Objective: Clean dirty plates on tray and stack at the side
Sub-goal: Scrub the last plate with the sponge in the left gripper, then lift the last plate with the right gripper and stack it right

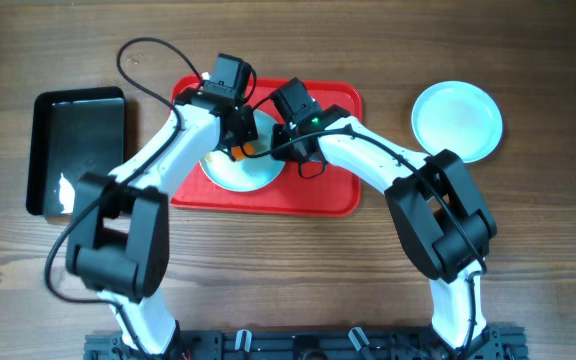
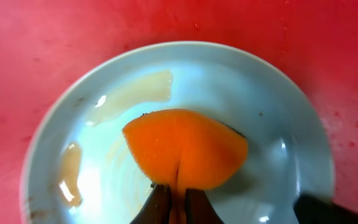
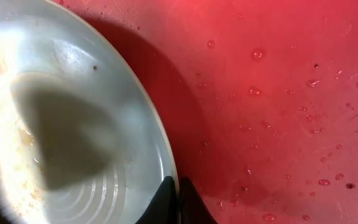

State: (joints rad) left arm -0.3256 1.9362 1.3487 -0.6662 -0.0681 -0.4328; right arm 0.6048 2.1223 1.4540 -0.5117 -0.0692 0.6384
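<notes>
Both arms reach in over the red tray (image 3: 278, 93) and meet at its middle. My left arm (image 1: 158, 160) rises from the near edge of the table (image 1: 528, 260), bends at the elbow and slants inward, wrist turned down. My right arm (image 1: 378, 160) mirrors it from the other side, its forearm running low across the tray.

The left pincer (image 2: 176, 205) is clenched on an orange sponge (image 2: 185, 146), which bulges out past the fingertips and is held just above the dirty plate (image 2: 241, 87). Brown-yellow smears (image 2: 132, 93) lie beyond and to the left of that pincer, one near the far rim and one along the left side, with wet shine around them.

The right pincer (image 3: 178, 199) is nearly closed, with the rim of the same plate running right into the thin gap between its fingertips, so I read it as pinching that rim. The plate lies to this pincer's left and wet tray floor with water droplets (image 3: 257, 55) spreads to its right.

A second plate (image 1: 456, 120) sits on the bare table off the tray, well apart on the right arm's outer side. A black tray (image 1: 76, 150) lies beyond the left arm's outer side.
</notes>
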